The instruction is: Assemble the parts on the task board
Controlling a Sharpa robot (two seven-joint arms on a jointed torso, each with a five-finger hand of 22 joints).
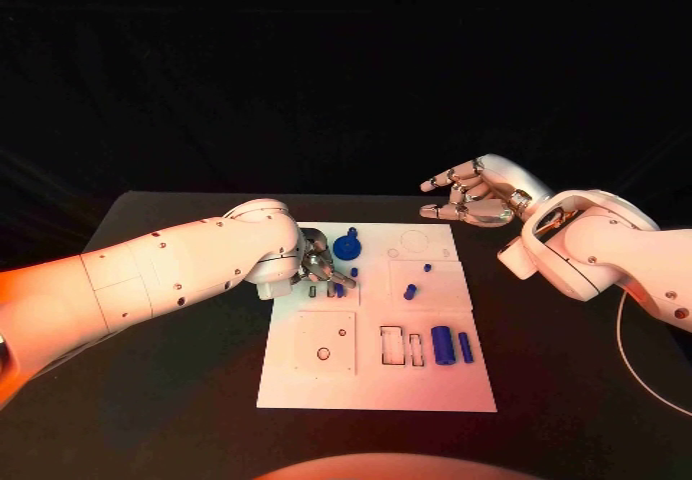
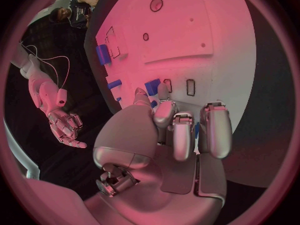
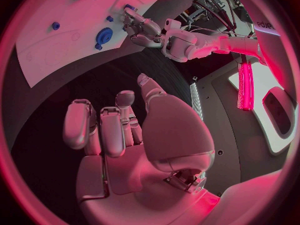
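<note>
The white task board lies mid-table. My left hand reaches down onto its far left part, fingers curled. A small blue part sticks out from between the thumb and a fingertip, pinched at its end. A round blue knobbed part stands just beyond that hand. Two small blue pegs lie at mid-board, and two blue cylinders lie nearer me. My right hand hovers off the board's far right corner, fingers loosely apart, holding nothing.
Black-outlined slots sit beside the cylinders, and a square inset with small holes is on the board's near left. A circular outline marks the far right of the board. Black table surrounds the board.
</note>
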